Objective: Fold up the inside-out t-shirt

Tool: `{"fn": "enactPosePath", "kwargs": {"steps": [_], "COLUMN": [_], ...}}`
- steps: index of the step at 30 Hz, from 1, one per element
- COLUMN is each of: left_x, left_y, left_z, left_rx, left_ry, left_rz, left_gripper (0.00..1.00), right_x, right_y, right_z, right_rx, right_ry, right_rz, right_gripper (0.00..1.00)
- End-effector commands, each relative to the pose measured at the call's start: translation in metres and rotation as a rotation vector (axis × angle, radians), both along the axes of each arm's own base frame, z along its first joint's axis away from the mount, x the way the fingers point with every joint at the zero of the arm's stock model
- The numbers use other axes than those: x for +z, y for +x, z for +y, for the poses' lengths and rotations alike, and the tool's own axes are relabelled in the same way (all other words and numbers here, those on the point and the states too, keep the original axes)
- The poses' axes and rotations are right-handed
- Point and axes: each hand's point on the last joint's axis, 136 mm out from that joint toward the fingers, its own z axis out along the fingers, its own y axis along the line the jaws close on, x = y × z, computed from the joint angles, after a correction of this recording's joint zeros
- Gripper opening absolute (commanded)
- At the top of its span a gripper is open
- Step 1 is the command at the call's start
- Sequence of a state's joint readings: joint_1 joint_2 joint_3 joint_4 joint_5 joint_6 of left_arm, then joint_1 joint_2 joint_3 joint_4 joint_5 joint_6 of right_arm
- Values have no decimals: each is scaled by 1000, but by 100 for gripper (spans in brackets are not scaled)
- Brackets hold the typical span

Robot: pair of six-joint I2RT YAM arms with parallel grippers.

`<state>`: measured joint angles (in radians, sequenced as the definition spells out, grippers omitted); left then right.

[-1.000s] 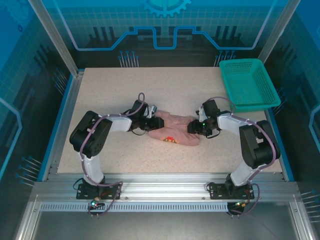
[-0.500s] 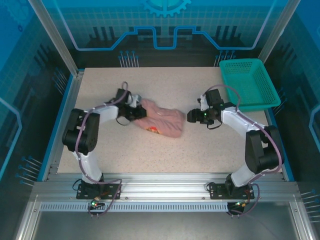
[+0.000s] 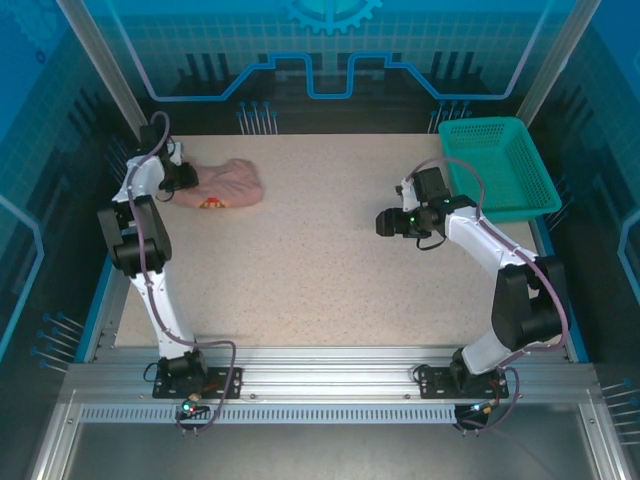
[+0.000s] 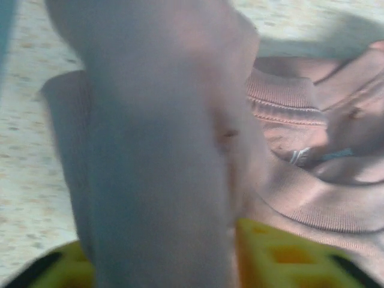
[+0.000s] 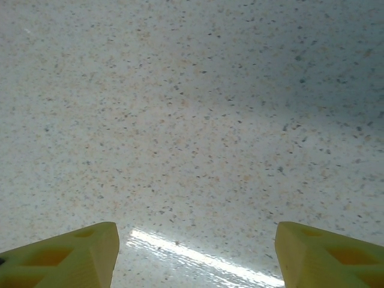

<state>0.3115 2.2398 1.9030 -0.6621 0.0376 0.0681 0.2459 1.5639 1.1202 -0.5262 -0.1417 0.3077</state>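
A teal mesh basket sits at the far right corner of the desk, its mesh floor on show from rim to rim. The desk is pale and speckled, edged in blue, with an aluminium rail along its near side. Blue see-through panels printed with circuit lines wall in the space.

The inside-out t-shirt, dusty pink, lies bunched at the far left corner of the desk. A small orange and yellow mark shows on its near edge. The left pincer is at the shirt's left end. The left wrist view adds detail the overhead view lacks: a ribbed collar, and a blurred fold of cloth between the yellow fingers. Whether they pinch that fold cannot be told.

The right pincer hovers over bare desk near the basket, its fingers spread wide with nothing between them.
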Motion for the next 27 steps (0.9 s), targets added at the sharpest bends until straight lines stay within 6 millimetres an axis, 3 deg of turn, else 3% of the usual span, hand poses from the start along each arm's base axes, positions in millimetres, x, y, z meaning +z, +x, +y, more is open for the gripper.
{"fn": "enactPosePath", "kwargs": {"steps": [1,4,6,9,13,17,21,23,27], "left_x": [10,36,60,99,129,116,76,61,45], "left_y": [-3,-3,-12,-38,-88,-135,-167,-172,-164], "left_z": [1,7,11,2,-47,-93,-109,-111,-120], "left_rx": [18,100,156,218,225,207,158,115,30], "left_ry": [80,156,220,267,234,118,87,119,144], "left_rz": [41,-41,-92,-192,-374,-568,-684,-700,-755], "left_gripper": [61,88,98,99,99,99,99,99,99], "right_x": [0,9,18,29,36,21,2,-9,-2], "right_y": [-3,1,3,6,11,15,20,20,25], "right_z": [-19,-34,-45,-65,-93,-109,-113,-118,-119], "right_rx": [-8,-22,-40,-100,-217,-266,-247,-249,-266], "right_ry": [-120,-240,-322,-426,-527,-564,-554,-538,-446], "right_rz": [-23,-86,-143,-224,-350,-436,-599,-611,-677], "right_gripper": [72,75,81,99,100,100,100,100,100]}}
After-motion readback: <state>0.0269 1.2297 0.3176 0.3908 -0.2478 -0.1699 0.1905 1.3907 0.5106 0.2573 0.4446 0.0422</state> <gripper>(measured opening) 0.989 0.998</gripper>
